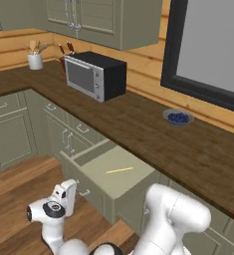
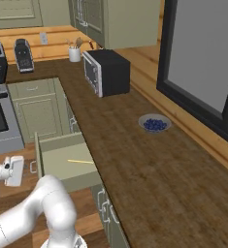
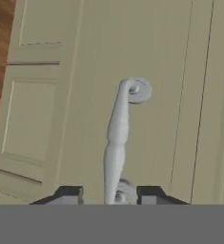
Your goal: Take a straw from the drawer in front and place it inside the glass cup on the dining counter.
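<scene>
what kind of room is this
A rendered home kitchen: sage-green cabinets under a dark wood worktop, a microwave on it, a bowl of blueberries, and a stove at the far left of the right base view.

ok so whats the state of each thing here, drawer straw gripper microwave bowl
drawer: pulled open
straw: lying flat inside the drawer, untouched
handle: between the finger tips, not gripped
gripper: open, tips either side of the handle
microwave: door shut, on the worktop
bowl: upright on the worktop, holding blue berries
</scene>
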